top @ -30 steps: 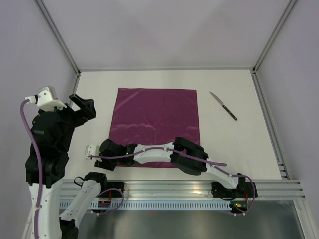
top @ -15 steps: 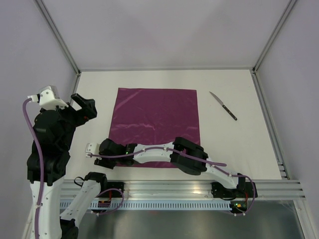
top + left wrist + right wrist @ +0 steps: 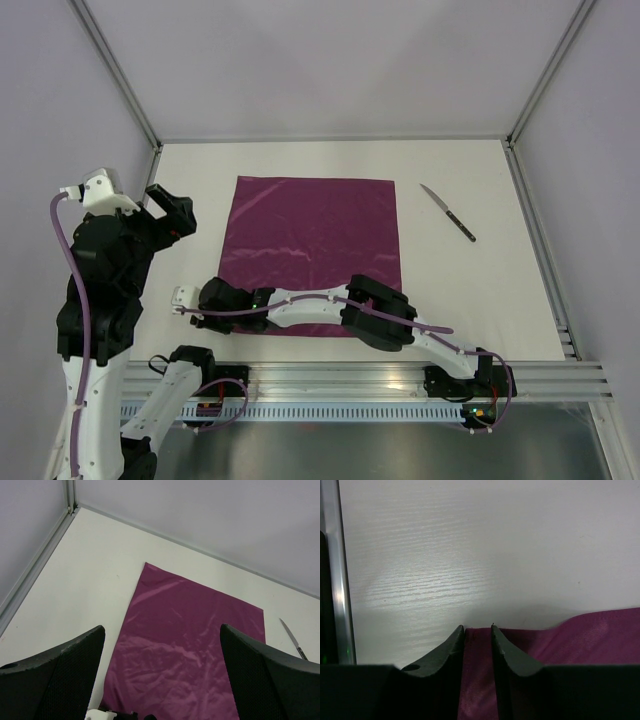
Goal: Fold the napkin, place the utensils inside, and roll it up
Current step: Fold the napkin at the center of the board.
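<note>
The plum-purple napkin (image 3: 310,250) lies flat and unfolded in the middle of the white table; it also shows in the left wrist view (image 3: 185,650). One knife (image 3: 447,212) with a black handle lies to its right, apart from it, and shows at the right edge of the left wrist view (image 3: 292,641). My right gripper (image 3: 205,303) reaches across to the napkin's near left corner. Its jaws stand nearly closed with the cloth's corner (image 3: 479,645) between them. My left gripper (image 3: 170,215) hangs open and empty above the table, left of the napkin (image 3: 161,630).
Metal rails (image 3: 535,230) and pale walls bound the table on the left, back and right. The right arm (image 3: 375,312) lies low across the napkin's near edge. Bare table (image 3: 480,280) lies to the right of the napkin.
My left arm has shifted slightly, its gripper drifting a little to the right. The right arm and the napkin have not visibly moved.
</note>
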Controlling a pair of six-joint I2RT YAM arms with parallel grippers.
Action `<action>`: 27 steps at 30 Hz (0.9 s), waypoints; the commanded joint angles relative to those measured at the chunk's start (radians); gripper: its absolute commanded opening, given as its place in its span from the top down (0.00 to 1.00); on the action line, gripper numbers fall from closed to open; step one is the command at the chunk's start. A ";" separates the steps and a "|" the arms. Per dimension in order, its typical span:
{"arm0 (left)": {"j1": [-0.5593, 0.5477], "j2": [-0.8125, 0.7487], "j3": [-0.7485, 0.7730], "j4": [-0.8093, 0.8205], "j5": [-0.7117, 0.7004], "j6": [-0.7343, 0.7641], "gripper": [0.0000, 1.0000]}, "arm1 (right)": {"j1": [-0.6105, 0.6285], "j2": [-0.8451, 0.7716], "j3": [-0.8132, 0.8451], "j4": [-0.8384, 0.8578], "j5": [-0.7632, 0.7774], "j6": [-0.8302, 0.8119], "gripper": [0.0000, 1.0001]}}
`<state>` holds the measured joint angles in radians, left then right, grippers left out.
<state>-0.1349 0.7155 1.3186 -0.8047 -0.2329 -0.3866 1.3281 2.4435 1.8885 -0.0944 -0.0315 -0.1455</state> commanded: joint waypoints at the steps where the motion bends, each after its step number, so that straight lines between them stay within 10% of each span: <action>1: 0.004 0.004 -0.002 0.038 0.018 0.005 0.00 | -0.013 0.048 0.026 -0.057 -0.001 0.007 0.67; 12: 0.004 0.001 -0.013 0.047 0.015 0.015 0.01 | -0.026 0.019 0.055 -0.077 -0.034 0.000 0.99; 27: 0.004 -0.024 -0.028 0.053 0.006 0.040 0.01 | -0.032 -0.098 0.089 -0.099 -0.048 0.003 0.99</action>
<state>-0.1349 0.6964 1.2945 -0.7826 -0.2333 -0.3851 1.3022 2.4371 1.9274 -0.1745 -0.0826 -0.1455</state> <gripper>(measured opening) 0.989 0.010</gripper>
